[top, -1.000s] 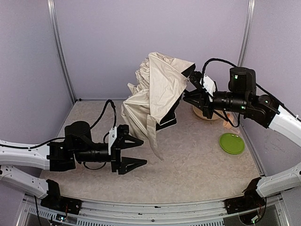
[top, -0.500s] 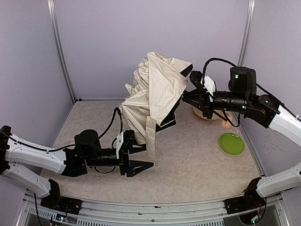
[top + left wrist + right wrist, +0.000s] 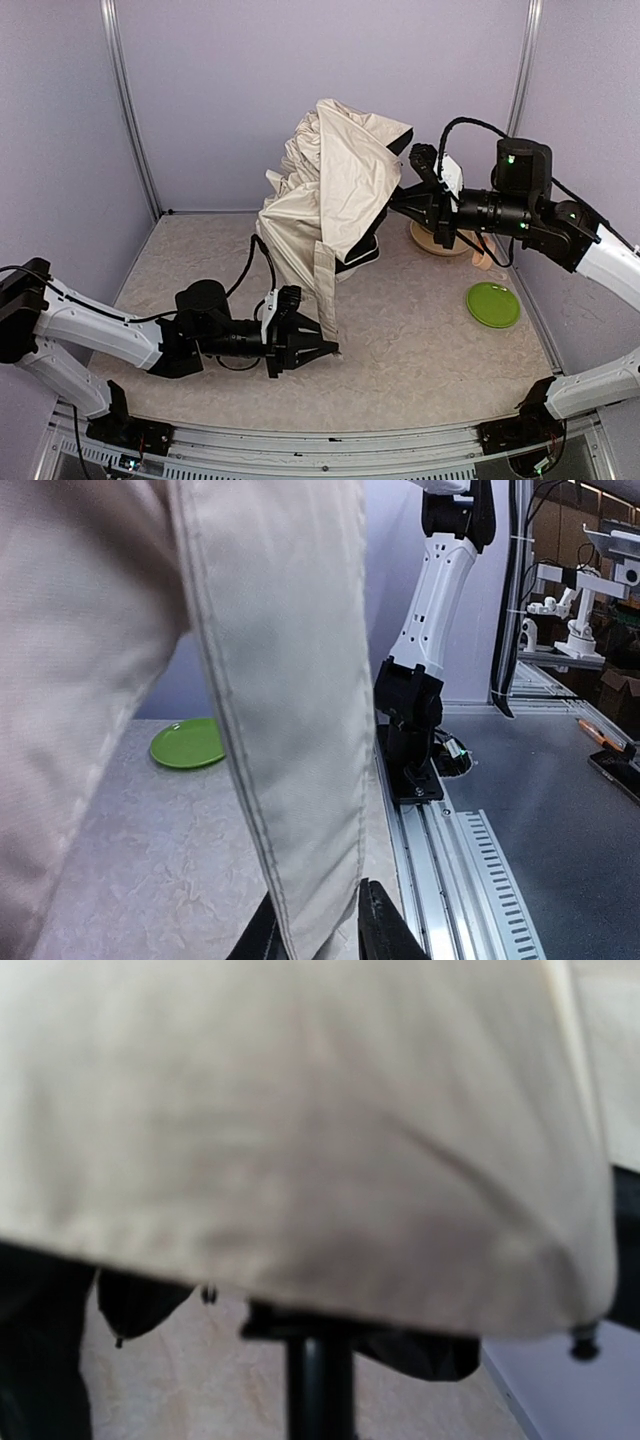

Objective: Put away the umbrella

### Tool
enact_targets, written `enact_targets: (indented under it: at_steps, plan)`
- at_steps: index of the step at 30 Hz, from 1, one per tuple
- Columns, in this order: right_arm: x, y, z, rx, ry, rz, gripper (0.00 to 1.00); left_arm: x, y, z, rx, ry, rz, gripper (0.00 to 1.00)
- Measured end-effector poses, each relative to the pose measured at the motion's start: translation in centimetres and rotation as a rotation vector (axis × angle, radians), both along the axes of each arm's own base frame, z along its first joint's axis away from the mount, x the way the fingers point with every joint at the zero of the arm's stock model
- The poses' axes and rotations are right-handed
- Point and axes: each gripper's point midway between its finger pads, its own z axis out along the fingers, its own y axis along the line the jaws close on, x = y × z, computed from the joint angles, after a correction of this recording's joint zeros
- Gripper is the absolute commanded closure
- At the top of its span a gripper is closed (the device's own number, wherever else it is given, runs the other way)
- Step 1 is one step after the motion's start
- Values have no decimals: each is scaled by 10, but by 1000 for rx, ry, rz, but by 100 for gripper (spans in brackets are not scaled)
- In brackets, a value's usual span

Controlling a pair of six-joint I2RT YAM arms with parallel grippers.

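The umbrella (image 3: pixel 335 190) hangs half folded above the table, cream fabric outside and black lining beneath. A long cream strap (image 3: pixel 325 290) drops from it toward the table. My left gripper (image 3: pixel 328 347) is well above the table with its two black fingers closing on the strap's lower end (image 3: pixel 290 730); the jaws (image 3: pixel 320 935) are on either side of it. My right gripper (image 3: pixel 400 200) reaches in under the canopy from the right. In the right wrist view the black shaft (image 3: pixel 320 1390) runs up from between its hidden fingers into the blurred canopy (image 3: pixel 300 1110).
A green plate (image 3: pixel 493 304) lies at the right of the table, also in the left wrist view (image 3: pixel 188 742). A beige bowl (image 3: pixel 440 240) and a small pale object (image 3: pixel 484 262) sit behind it. The right arm's base (image 3: pixel 410 730) stands by the near rail.
My left arm has swung right and forward to the hanging strap, and its jaws, wide open before, are closing on it. The umbrella and right arm have barely shifted.
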Motion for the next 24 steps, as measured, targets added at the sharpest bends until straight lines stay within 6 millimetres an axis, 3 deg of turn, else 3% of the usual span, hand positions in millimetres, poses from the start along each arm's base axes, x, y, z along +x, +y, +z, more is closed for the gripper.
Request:
enact_targets:
  at_steps: [3, 11, 15, 20, 24]
  plan:
    - [0, 0, 0, 2, 3, -1, 100, -3, -6, 0, -7, 6, -22, 100]
    - [0, -3, 1, 10, 20, -10, 100, -12, -6, 6, -36, 25, -64, 100]
    - [5, -15, 11, 12, 38, -49, 100, -24, 18, 19, -30, 9, -64, 100]
    - [11, -33, 22, 16, 51, -99, 100, -45, 50, 66, -82, -91, -60, 100]
    - [1, -33, 19, 7, 77, -55, 100, -37, 65, 71, -55, -140, 20, 100]
